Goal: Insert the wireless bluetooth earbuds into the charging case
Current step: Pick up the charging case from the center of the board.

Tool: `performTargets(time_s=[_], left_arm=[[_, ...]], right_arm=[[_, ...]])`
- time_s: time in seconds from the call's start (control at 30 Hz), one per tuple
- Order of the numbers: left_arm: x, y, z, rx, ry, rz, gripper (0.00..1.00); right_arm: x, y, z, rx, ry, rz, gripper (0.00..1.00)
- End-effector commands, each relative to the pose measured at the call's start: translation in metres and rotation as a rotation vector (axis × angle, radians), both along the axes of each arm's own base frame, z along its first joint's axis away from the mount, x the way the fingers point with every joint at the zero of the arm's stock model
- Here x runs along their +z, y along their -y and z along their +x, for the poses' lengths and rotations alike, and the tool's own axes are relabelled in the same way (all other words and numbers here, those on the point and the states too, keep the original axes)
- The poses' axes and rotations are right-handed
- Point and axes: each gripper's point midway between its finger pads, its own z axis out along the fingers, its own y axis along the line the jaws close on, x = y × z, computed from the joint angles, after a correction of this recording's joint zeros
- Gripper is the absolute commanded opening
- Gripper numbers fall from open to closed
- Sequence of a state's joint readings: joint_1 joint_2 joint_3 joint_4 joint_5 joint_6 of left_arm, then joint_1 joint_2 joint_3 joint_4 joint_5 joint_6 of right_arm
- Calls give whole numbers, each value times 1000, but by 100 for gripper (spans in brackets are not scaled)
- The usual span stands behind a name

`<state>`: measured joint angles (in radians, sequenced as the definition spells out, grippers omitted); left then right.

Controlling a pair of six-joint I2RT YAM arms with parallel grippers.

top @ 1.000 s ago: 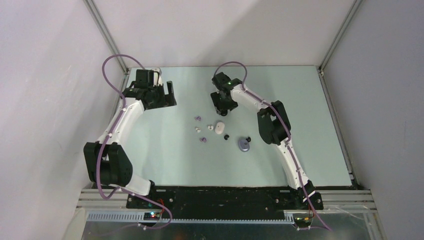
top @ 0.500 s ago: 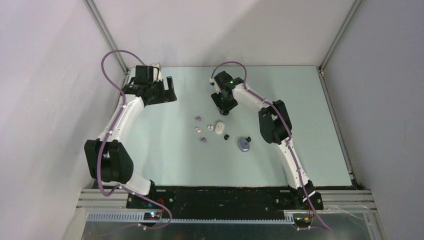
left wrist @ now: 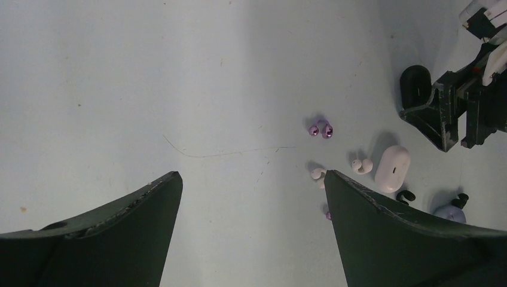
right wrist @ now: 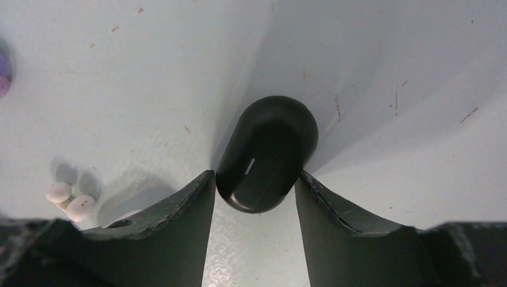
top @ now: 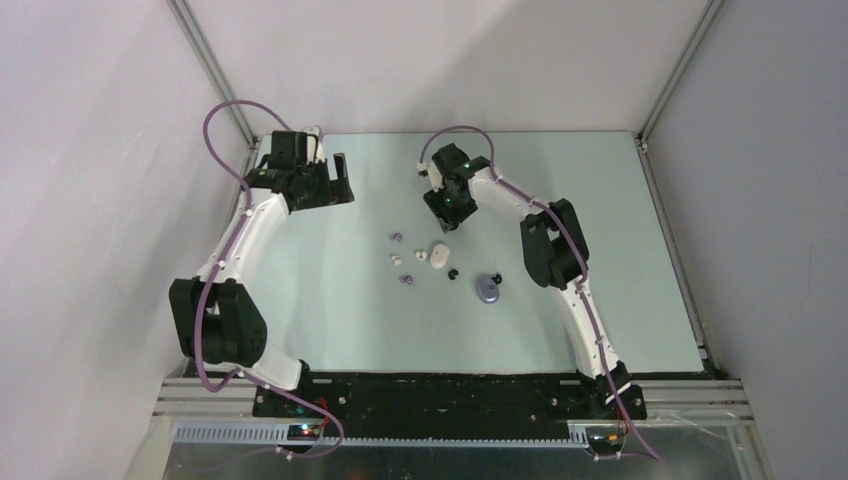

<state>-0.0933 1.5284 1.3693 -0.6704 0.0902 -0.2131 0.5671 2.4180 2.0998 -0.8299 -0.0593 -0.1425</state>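
Note:
A black oval charging case lies on the pale table, and my right gripper is closing around it, one fingertip on each side. From above, the right gripper covers that case. The earbuds lie loose mid-table: a purple pair, white ones, a black one and another purple one. My left gripper hangs open and empty above bare table at the far left.
A white oval case and a purple round case lie among the earbuds. A second black earbud sits by the purple case. Grey walls and metal frame posts ring the table.
The right gripper's jaws have narrowed around the black case and the wrist shifted slightly. The left arm drew back a little toward the far left corner, then held still.

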Motion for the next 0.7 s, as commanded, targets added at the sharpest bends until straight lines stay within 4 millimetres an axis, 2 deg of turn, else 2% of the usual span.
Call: performTargets(time_s=[0.0, 0.2, 0.3, 0.37, 0.43, 0.5, 0.53, 0.57, 0.6, 0.63, 0.67], left_arm=[[21, 6, 5, -12, 67, -20, 95], [20, 9, 5, -24, 65, -28, 95], [19, 11, 7, -34, 63, -29, 95], [19, 14, 8, -45, 65, -37, 95], [18, 20, 9, -79, 68, -55, 95], [20, 31, 10, -138, 76, -94, 94], [23, 40, 10, -186, 83, -128, 93], [23, 45, 12, -212, 88, -148, 93], [29, 57, 10, -276, 98, -196, 92], [29, 64, 12, -312, 104, -222, 92], [35, 77, 8, -389, 114, -279, 91]], right_arm=[[17, 3, -1, 55, 45, 8, 52], [20, 6, 3, 78, 104, 8, 45], [30, 6, 8, 95, 154, 21, 42], [34, 3, 10, 135, 181, 29, 35], [42, 1, 10, 178, 208, 42, 32], [60, -2, 13, 237, 274, 71, 31], [69, 0, 6, 267, 294, 90, 31], [84, -5, 14, 319, 378, 107, 31], [95, -3, 5, 356, 409, 126, 31], [114, -8, 13, 412, 515, 139, 31], [124, -6, 1, 451, 557, 156, 30]])
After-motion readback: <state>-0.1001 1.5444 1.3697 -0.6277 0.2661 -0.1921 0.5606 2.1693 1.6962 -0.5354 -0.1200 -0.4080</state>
